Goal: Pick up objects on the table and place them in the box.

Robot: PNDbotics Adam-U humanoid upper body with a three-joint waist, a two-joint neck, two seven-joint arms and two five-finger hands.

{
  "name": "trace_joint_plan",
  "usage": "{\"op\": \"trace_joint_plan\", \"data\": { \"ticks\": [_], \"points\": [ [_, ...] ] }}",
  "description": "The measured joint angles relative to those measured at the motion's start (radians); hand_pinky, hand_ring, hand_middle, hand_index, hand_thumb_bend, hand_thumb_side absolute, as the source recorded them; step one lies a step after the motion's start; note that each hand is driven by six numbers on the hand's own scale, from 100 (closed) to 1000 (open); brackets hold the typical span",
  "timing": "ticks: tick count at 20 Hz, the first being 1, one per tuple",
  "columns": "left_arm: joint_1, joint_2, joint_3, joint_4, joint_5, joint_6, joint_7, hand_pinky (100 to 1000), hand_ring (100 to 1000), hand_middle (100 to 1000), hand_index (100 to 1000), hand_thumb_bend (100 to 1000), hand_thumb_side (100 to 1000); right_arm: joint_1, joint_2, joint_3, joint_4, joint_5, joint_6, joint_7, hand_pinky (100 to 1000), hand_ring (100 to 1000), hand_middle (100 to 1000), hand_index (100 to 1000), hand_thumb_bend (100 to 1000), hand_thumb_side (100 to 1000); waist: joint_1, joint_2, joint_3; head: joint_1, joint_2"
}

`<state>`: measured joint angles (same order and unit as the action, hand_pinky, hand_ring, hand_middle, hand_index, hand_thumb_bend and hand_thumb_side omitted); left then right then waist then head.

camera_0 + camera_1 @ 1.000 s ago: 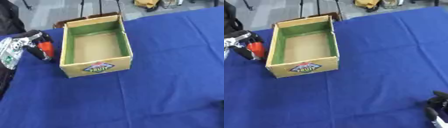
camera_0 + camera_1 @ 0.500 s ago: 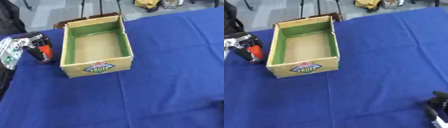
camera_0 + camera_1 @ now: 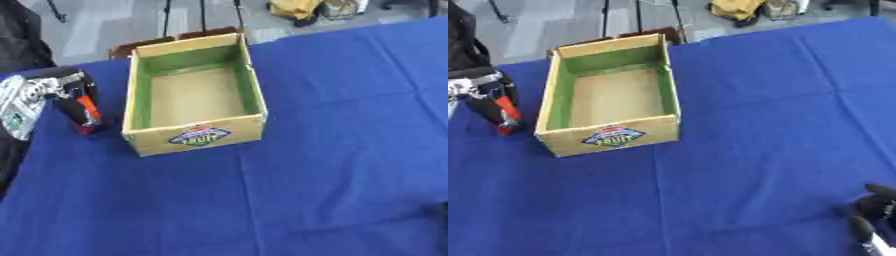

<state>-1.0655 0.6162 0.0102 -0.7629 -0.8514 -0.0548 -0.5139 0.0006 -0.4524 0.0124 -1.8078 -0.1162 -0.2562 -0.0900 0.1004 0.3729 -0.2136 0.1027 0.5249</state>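
An open cardboard box with green inner walls and a fruit label on its front stands on the blue tablecloth, left of centre; nothing shows inside it. Just left of the box, my left hand comes in from the left edge, black fingers curled round a red and black object. The object hangs upright, its lower end at or just above the cloth. My right hand shows only as dark fingers at the lower right corner, far from the box, holding nothing.
The blue cloth covers the whole table, with wide room right of and in front of the box. Beyond the far edge lie grey floor, stand legs and a yellow bag.
My left hand has lowered the red object a little toward the cloth beside the box. The box and my right hand have stayed put.
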Motion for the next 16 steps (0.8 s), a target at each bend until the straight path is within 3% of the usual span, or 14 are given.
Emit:
{"op": "trace_joint_plan", "data": {
  "ticks": [16],
  "points": [
    [-0.007, 0.02, -0.003, -0.028, 0.1, 0.005, -0.003, 193, 304, 275, 435, 576, 100, 0.033, 0.003, 0.0, 0.008, -0.011, 0.002, 0.007, 784, 554, 585, 799, 584, 452, -0.028, -0.068, 0.028, -0.008, 0.0]
  ]
}}
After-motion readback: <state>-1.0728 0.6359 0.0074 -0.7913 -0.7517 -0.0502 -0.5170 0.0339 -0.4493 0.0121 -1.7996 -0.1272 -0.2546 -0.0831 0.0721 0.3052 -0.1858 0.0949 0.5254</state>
